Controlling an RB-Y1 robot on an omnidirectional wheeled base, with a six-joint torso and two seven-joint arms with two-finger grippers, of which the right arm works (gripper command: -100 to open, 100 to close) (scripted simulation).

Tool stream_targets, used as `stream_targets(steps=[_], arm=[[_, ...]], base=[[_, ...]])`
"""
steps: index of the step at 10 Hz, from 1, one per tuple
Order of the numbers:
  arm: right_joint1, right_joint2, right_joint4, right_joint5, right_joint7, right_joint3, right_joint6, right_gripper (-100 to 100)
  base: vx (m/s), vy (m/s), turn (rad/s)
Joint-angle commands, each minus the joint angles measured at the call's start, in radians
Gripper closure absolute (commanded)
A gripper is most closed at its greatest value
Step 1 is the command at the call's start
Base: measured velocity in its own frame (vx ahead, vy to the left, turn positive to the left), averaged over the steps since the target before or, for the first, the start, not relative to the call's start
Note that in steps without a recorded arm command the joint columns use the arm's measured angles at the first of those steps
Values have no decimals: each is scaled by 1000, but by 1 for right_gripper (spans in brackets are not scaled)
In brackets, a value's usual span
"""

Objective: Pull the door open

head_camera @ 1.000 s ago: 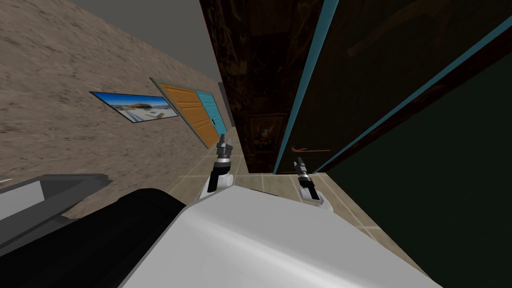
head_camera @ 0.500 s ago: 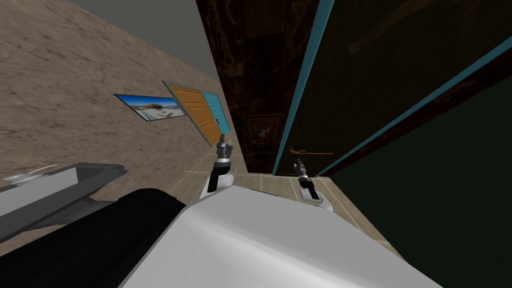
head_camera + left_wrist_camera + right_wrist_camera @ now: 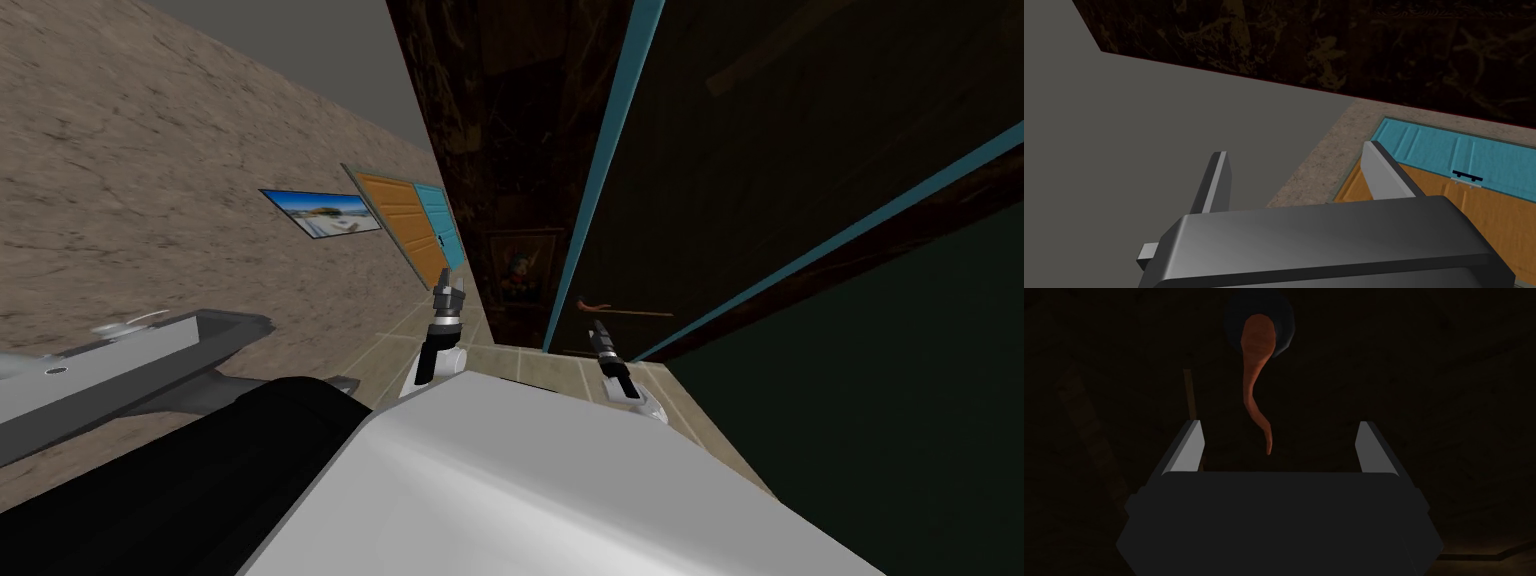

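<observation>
Right jaws open and lined up on the door (image 3: 760, 180) handle (image 3: 1255, 373); nothing gripped yet.
The door is the dark panel inside the teal frame (image 3: 591, 200), ahead and to my right. Its orange-brown lever handle sits near the frame edge, straight in front of the right arm (image 3: 612, 365). In the right wrist view the lever's long axis runs from its round rose toward the jaws, on the midline between the two fingers (image 3: 1191, 445), so closing would pinch it across its width. The tip looks just short of the jaws and not touching, but depth is hard to call. The right arm is clearly the nearer one. Left arm (image 3: 437, 345) is raised beside it and aimed away from this door, with left jaws open and empty. Judgement: ease forward, close, then pull.
</observation>
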Motion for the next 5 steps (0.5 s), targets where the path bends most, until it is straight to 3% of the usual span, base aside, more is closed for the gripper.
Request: stream_targets(steps=[1,3,4,5], arm=[[-17,-4,36,1,-2,2,1,-100],[-18,-5,45,1,-2,2,-3,-100],[-18,-11,60,-8,-1,-15,-9,-100],[-16,-19,77,-20,2,-39,-16,-100]], base=[[25,-131,109],[28,-100,59],[38,-9,203],[92,5,366]])
